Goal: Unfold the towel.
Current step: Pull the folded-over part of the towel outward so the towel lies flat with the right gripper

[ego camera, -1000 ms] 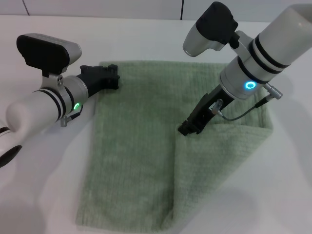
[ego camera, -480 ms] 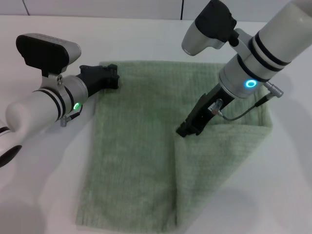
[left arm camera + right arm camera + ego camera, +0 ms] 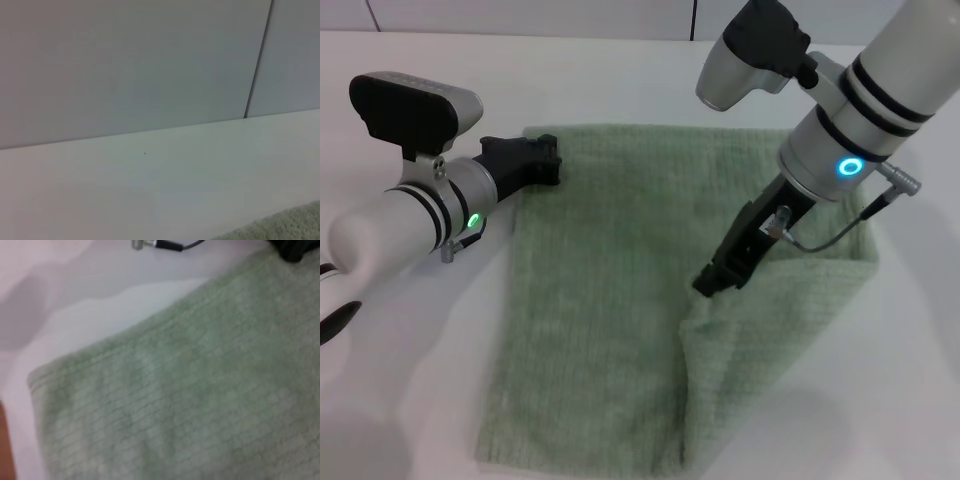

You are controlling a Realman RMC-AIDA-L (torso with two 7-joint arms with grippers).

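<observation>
The pale green towel (image 3: 590, 300) lies flat on the white table, with its right part folded over as a slanted flap (image 3: 790, 310). My right gripper (image 3: 716, 280) points down at the flap's inner edge near the towel's middle and is shut on that edge, which puckers up just below it. My left gripper (image 3: 542, 160) rests at the towel's far left corner. A sliver of the towel (image 3: 285, 225) shows in the left wrist view. Ribbed towel cloth (image 3: 200, 400) fills most of the right wrist view.
The white table (image 3: 410, 380) surrounds the towel on all sides. A wall with a dark seam (image 3: 257, 60) rises behind the table's far edge. A grey cable (image 3: 830, 225) loops from my right wrist over the flap.
My right gripper has shifted to the right and a little toward me, dragging the flap's inner edge with it; the edge now bunches up. The left arm has barely moved.
</observation>
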